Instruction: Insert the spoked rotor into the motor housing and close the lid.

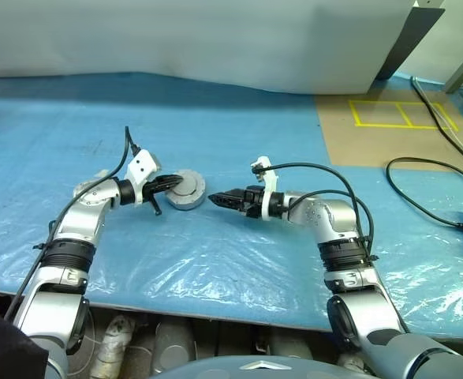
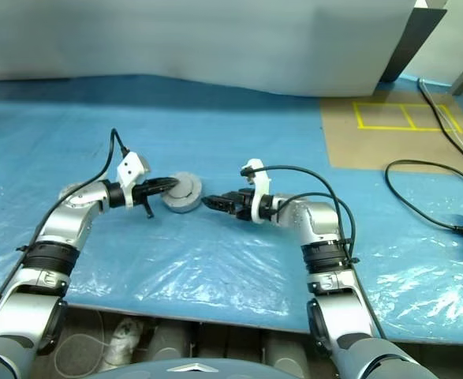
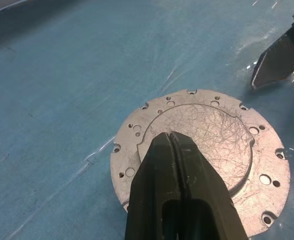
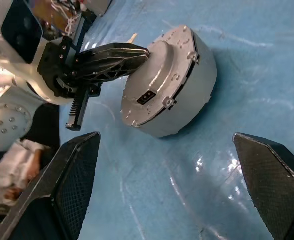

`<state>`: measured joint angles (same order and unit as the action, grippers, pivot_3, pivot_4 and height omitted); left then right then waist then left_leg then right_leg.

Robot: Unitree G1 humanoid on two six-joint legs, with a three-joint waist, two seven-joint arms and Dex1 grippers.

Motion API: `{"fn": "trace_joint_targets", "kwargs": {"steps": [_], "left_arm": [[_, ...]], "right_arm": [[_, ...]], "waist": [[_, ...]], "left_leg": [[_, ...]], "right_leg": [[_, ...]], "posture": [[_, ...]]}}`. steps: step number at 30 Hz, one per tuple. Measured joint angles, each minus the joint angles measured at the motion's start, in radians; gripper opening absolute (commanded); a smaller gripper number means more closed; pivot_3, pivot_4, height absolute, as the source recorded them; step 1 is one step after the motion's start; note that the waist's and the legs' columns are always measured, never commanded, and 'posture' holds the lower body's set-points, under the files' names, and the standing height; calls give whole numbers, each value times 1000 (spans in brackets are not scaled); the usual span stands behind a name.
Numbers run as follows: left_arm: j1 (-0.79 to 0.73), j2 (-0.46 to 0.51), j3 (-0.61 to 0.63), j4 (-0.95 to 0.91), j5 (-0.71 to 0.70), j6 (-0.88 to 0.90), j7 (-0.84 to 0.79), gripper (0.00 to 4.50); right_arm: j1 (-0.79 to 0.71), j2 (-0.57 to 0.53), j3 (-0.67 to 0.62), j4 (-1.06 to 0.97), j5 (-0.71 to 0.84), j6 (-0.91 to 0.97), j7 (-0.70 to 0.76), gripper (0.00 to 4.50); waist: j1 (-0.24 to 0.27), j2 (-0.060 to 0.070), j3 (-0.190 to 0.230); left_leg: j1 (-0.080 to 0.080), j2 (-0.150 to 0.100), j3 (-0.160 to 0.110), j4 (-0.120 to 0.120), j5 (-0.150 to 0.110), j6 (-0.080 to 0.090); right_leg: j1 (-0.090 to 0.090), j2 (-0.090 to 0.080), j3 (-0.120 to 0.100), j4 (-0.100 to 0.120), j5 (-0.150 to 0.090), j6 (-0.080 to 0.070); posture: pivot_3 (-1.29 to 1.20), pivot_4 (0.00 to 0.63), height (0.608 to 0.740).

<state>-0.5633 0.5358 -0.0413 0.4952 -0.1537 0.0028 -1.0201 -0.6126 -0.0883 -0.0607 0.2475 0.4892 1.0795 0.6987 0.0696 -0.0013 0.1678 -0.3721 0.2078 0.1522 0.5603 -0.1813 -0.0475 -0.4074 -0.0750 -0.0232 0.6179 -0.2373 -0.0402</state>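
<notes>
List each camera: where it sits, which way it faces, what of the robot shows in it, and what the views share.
Left eye view: on the head, looking forward and down at the blue table; both arms show.
Right eye view: the same, beside it.
Left wrist view: along the shut left gripper onto the lid.
Right wrist view: between the open right gripper fingers toward the motor housing.
Shared: all four show the closed housing; the right wrist view also shows the left gripper on the lid.

My motor housing (image 4: 187, 95), a short grey metal can, sits on the desk (image 1: 239, 150) with its lid (image 3: 207, 150) closed flat on top
</notes>
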Motion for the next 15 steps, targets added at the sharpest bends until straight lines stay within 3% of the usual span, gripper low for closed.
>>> {"fn": "trace_joint_targets", "kwargs": {"steps": [15], "left_arm": [[-12, 1, 0, 19, 0, -7, 2, 0]], "right_arm": [[-150, 126, -121, 278, 46, 14, -137, 4451]], "waist": [[-1, 0, 0]], "left_leg": [[1, 0, 1, -1, 0, 0]], "right_leg": [[0, 0, 0, 0, 0, 0]], "posture": [[0, 150, 740]]}}
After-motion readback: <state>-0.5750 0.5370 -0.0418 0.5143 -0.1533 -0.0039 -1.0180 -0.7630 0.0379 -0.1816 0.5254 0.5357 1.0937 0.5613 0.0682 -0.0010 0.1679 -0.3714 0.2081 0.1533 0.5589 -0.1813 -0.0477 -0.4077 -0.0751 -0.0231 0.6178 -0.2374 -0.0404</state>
